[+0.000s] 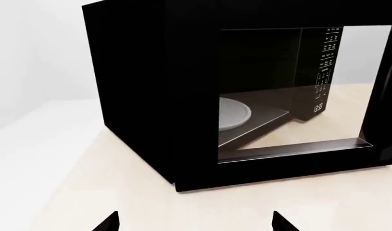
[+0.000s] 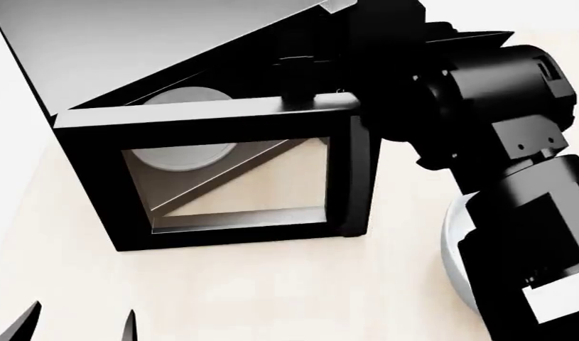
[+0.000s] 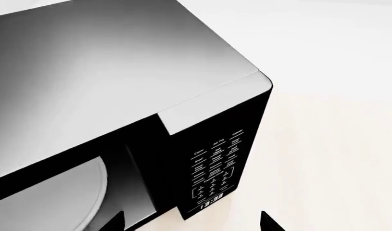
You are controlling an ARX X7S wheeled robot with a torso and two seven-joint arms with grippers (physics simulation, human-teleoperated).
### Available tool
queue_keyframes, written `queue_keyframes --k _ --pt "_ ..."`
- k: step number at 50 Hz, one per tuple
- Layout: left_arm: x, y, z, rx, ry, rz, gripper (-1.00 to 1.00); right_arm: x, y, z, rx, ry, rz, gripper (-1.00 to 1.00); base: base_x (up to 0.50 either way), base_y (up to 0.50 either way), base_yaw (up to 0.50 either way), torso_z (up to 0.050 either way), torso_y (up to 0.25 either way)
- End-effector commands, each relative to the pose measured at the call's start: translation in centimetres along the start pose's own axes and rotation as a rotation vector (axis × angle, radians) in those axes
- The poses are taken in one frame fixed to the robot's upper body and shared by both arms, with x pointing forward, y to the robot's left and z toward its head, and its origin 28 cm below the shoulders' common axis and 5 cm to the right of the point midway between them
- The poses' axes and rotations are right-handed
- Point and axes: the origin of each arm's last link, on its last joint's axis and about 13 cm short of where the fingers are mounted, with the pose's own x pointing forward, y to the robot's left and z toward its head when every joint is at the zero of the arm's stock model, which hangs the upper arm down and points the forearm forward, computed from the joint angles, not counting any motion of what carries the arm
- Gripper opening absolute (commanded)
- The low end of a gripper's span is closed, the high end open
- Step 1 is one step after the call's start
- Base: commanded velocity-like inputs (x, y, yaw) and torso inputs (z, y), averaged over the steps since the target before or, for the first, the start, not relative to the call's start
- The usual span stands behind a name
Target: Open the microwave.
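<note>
The head camera is looking steeply down on the microwave (image 2: 223,135). Both wrist cameras are facing it closely, all three sharing its turntable (image 1: 233,113).

Both grippers have jaws parted: the left gripper (image 2: 79,323) sits low, the right arm (image 2: 498,142) reaches forward.

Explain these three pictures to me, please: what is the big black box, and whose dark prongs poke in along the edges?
These are simulated views from a two-armed robot. The black box is a microwave on a pale table, door swung open, white turntable inside. One picture looks down from the robot's head; the other two come from cameras by each claw. The prongs are claw fingertips: the left claw faces the open door, the right claw hovers by the keypad. Both are open and hold nothing.
</note>
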Motion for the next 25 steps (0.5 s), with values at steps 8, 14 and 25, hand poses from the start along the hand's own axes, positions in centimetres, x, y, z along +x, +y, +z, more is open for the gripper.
queue_keyframes --k 8,14,25 --pt "0.0 -0.1 0.0 0.002 0.001 -0.001 1.00 0.6 -0.1 -1.3 -0.005 0.051 -0.004 1.00 0.00 0.00 0.00 0.000 0.000" --pt "0.0 -0.1 0.0 0.003 0.001 0.000 1.00 0.1 -0.1 -1.7 -0.009 0.054 0.002 1.00 0.00 0.00 0.00 0.000 0.000" --pt "0.1 -0.1 -0.1 0.005 0.003 -0.003 1.00 -1.0 -0.2 -2.4 -0.017 0.055 0.007 1.00 0.00 0.00 0.00 0.000 0.000"
